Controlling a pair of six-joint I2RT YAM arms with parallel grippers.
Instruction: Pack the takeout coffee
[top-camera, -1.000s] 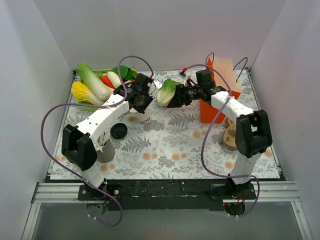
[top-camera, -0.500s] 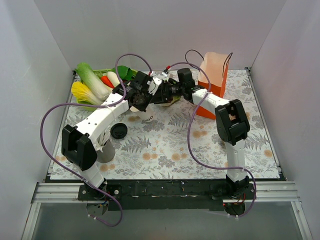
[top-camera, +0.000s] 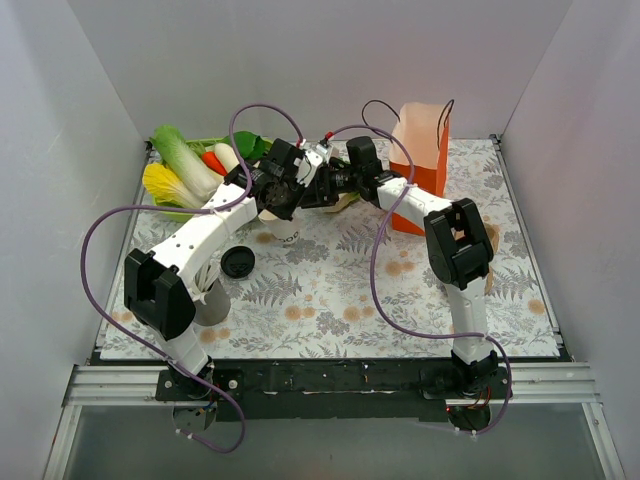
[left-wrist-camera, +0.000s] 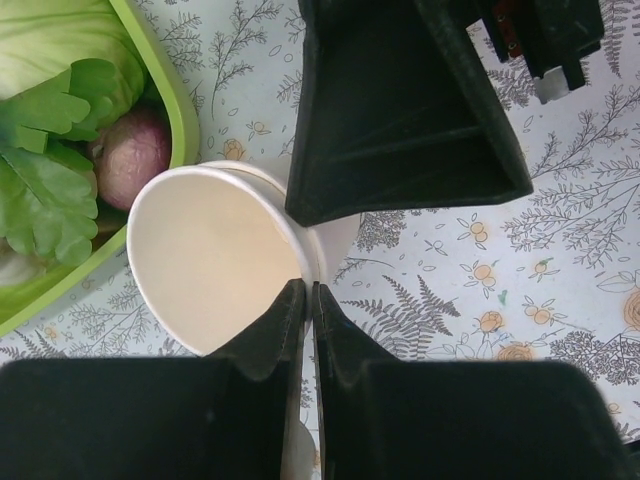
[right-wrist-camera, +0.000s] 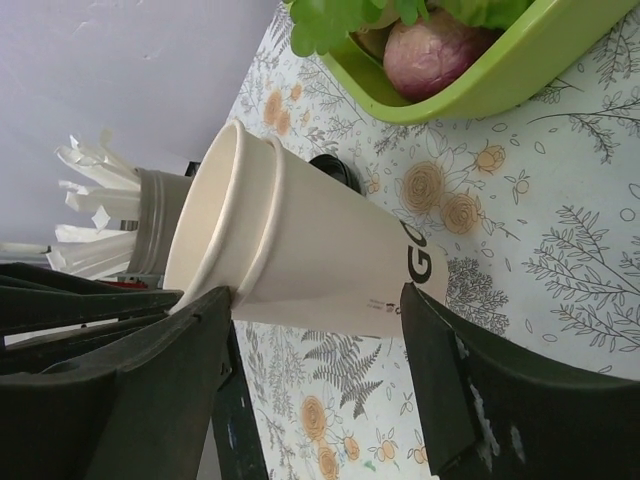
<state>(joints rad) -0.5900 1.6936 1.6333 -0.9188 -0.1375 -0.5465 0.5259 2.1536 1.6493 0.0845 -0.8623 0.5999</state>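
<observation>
Starting at the left, the green tray of vegetables sits just beside the white paper cup, and the loose black lid lies on the counter nearer the arm bases. No cup with a lid on shows in any view, so the finished takeout coffee cannot be placed. The open cup is the nearest thing to it.

The left jaws are closed to a sliver on the cup's near rim, 1 finger inside the mouth and 1 outside. The cup stands roughly upright with its mouth up and its long axis close to vertical. The right wrist view shows 2 rims, 1 nested in the other, so this looks like 2 stacked cups. Whether the base rests on the counter I cannot tell.

The right jaws stand wide and hold nothing, coming in from the cup's right with 1 finger toward the rim and 1 toward the base, along the long axis. Whether either finger touches it I cannot tell.

Likely the right jaws must close on the outer wall below the rims while the left keeps the inner rim.

The orange paper bag stands upright at the back right, on the right arm's side.
</observation>
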